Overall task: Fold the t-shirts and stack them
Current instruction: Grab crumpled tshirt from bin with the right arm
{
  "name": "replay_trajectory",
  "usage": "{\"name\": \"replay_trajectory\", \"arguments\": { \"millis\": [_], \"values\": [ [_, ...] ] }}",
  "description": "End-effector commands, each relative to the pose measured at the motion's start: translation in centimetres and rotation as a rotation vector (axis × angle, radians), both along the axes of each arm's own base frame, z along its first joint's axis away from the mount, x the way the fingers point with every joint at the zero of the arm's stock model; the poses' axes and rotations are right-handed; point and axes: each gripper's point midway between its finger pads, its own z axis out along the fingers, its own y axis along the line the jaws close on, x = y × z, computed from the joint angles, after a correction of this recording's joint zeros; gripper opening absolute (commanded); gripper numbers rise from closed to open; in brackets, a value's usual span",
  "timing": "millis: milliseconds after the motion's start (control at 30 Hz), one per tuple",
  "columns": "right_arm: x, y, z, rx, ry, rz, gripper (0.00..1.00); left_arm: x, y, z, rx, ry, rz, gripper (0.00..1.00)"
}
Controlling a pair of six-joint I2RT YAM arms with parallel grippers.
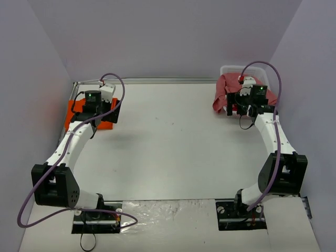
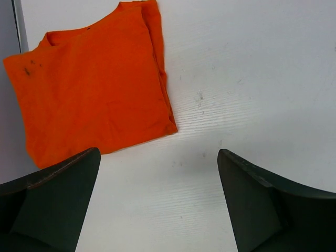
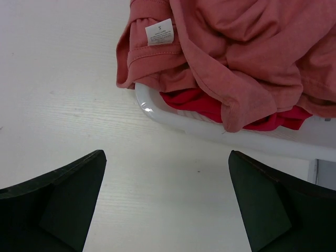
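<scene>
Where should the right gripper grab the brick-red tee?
Pinch the bunched edge by the size tag, where the brick-red tee drapes over the white bin's rim. Come from the table side with the right gripper: that fold overhangs, on top of the crimson tee.

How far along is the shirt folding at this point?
Done: the orange t-shirt lies folded on the table. In hand: nothing; left gripper and right gripper have open, empty jaws. Left: the brick-red t-shirt and crimson t-shirt, heaped unfolded in the white bin.
</scene>
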Motion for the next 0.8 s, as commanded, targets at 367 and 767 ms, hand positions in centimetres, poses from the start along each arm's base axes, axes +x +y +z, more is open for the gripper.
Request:
{"name": "replay_trajectory", "arguments": {
  "millis": [367,767],
  "values": [
    [3.8,-5.1,3.9,-0.214,-0.057,-0.177,1.0,0.6,1.6,1.5,0.022,-0.036,0.102,0.94],
    [9.1,-5.8,-0.9,-0.199,0.072,-0.176,0.91,0.1,2.0,0.7,0.047,-0.014,0.103,0.94]
  ]
}}
